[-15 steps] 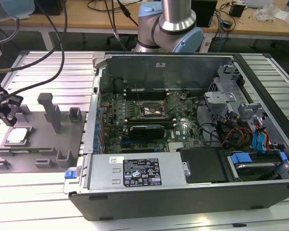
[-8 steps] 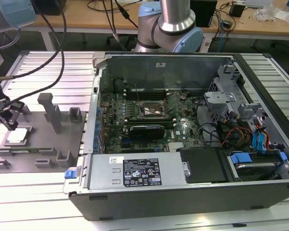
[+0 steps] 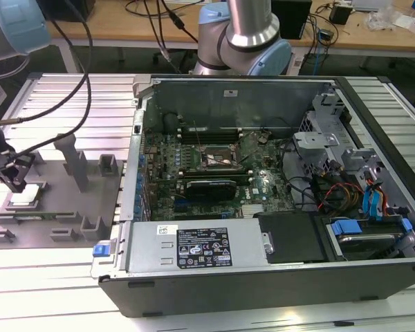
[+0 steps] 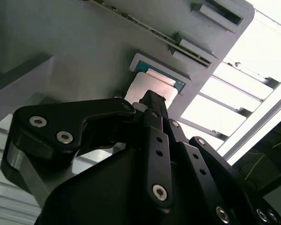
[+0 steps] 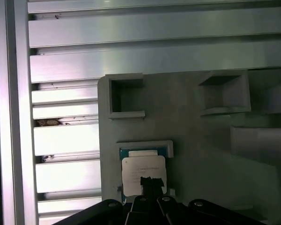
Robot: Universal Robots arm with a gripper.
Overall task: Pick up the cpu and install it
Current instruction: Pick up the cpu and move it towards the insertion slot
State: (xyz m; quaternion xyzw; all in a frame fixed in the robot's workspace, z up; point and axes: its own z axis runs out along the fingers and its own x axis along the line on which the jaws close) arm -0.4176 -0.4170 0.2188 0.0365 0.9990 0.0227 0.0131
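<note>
Tool (image 3: 16, 185) tips were clenched together, grasping nothing, and we saw them poised right over the cpu (image 3: 25, 196). We could not tell whether they touched its pale top. In both wrist views the cpu (image 5: 143, 169) (image 4: 141, 88) lay flat in a shallow square pocket of the grey fixture plate (image 3: 62, 211). That plate rested on the slatted metal tabletop (image 3: 55, 277). In the exterior view, at 3 o'clock from the plate, stood the open computer case (image 3: 263, 280), its dark socket frame (image 3: 218, 158) on the board inside.
</note>
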